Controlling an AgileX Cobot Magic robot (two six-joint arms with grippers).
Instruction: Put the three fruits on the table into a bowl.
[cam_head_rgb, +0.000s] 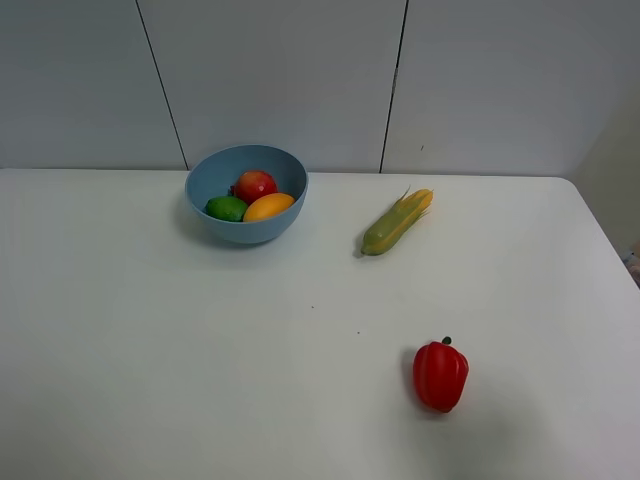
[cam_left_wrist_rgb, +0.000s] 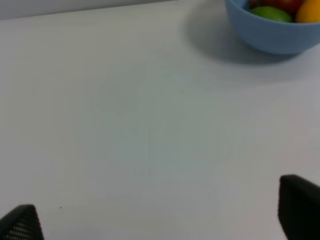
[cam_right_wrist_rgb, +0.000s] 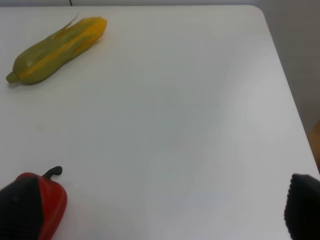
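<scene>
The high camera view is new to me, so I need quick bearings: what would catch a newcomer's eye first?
The light-blue bowl near the back wall stands out, holding the pomegranate, lime and mango. On the white table, the red bell pepper sits front right, with the corn cob lying between it and the bowl.

Lying wide open across the left and front of the table (cam_head_rgb: 150, 350). Crowding the back: bowl (cam_head_rgb: 246, 226) by the wall, corn cob (cam_head_rgb: 396, 223) just to its right. Sitting alone toward the front right: pepper (cam_head_rgb: 441, 375), well apart from both.
</scene>
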